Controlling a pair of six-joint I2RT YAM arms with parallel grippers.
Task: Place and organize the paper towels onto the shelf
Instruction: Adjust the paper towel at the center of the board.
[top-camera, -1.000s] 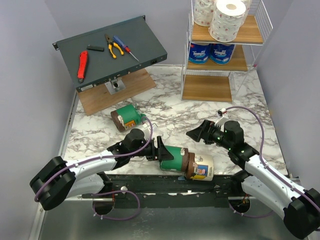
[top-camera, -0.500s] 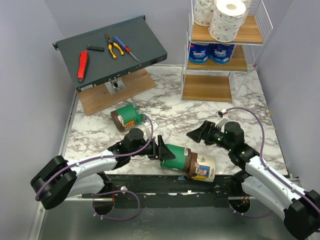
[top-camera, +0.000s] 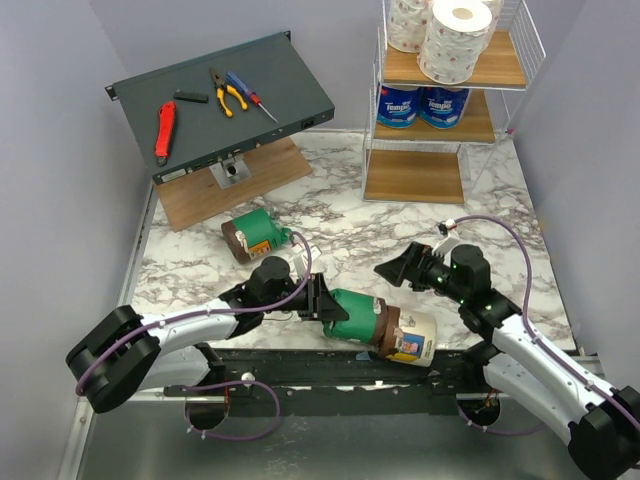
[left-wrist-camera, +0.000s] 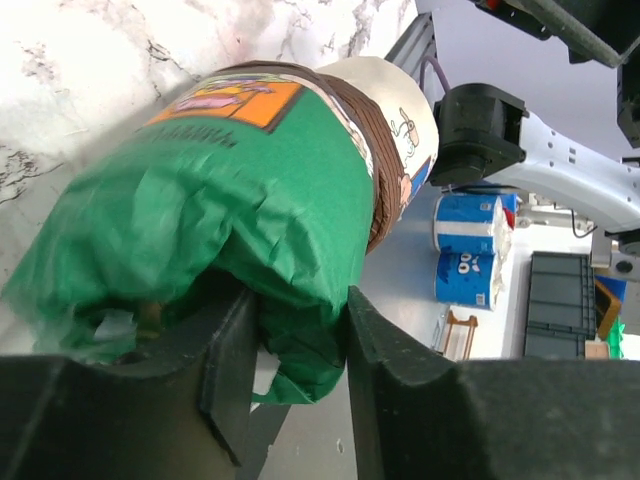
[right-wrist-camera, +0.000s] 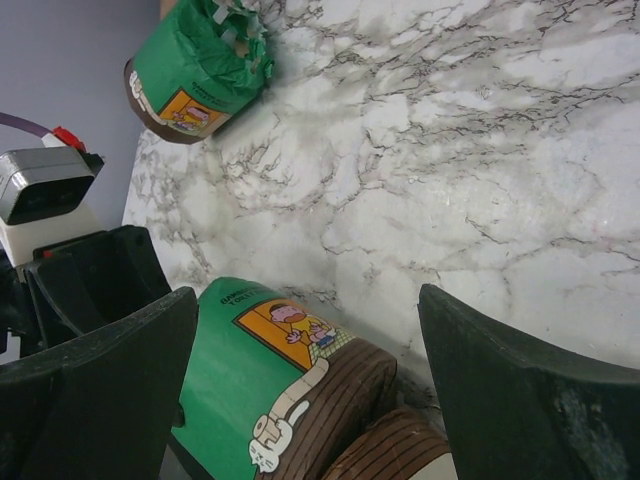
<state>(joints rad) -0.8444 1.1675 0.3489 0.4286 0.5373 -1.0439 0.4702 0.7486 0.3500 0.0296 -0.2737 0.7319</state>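
Left gripper pinches the green roll lying on the marbled table; grey walls around.

Robotics lab cell — plain grey walls, marble-patterned tabletop, hand tools.

1. The green roll is finished with a brown end.
2. The cream roll is banded in brown.
3. The bench is patterned in white marble with grey veins.
4. The top rolls are speckled in pink on white.
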